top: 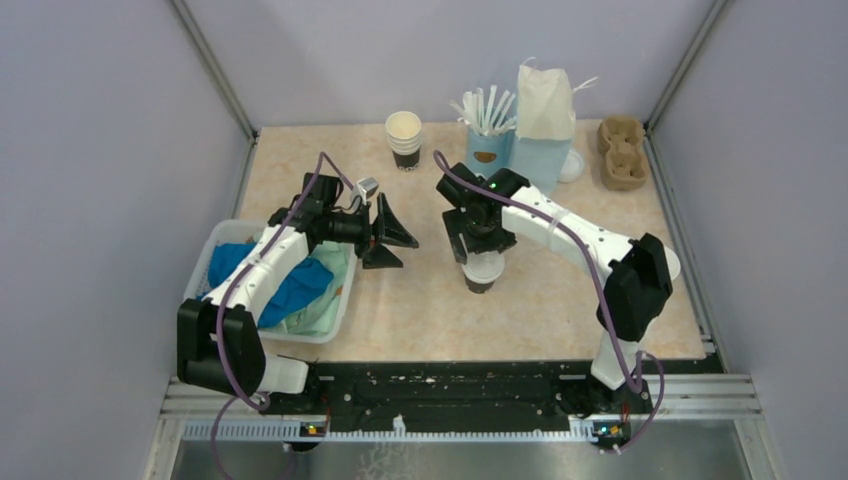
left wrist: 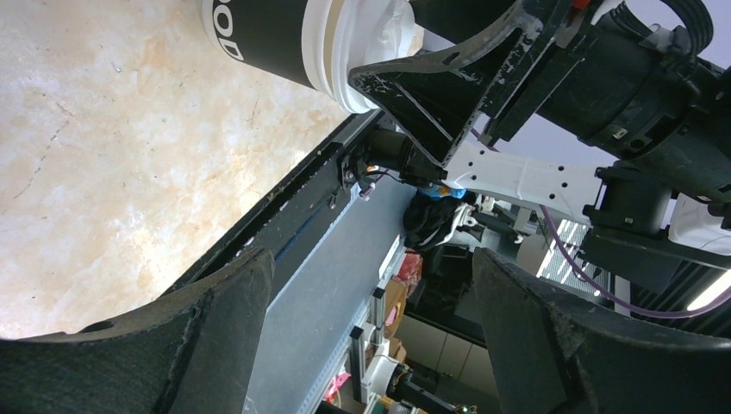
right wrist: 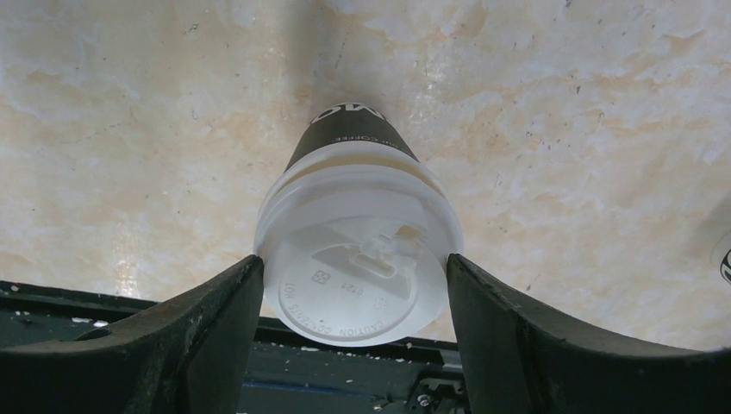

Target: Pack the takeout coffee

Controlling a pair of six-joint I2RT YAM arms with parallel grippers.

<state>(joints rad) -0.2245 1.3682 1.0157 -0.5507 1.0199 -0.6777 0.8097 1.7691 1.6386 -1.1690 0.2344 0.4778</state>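
Note:
The takeout coffee (top: 483, 272), a paper cup with a black lower band and a round white lid (right wrist: 358, 267), stands on the marble table near the middle. My right gripper (top: 480, 252) points down over it, and its two black fingers (right wrist: 215, 319) press against the lid's rim on either side. My left gripper (top: 395, 238) hovers to the left, turned sideways, its jaws wide apart with nothing between them. In the left wrist view the gripper (left wrist: 375, 285) faces the table's front edge, and the coffee (left wrist: 328, 39) shows at the top.
A white bin (top: 335, 325) holding blue and green cloths sits at the left under my left arm. At the back stand a stack of lidless paper cups (top: 404, 138), a light blue cup of white sticks (top: 487, 145), a white paper bag (top: 545, 105) and a cardboard cup carrier (top: 622, 150).

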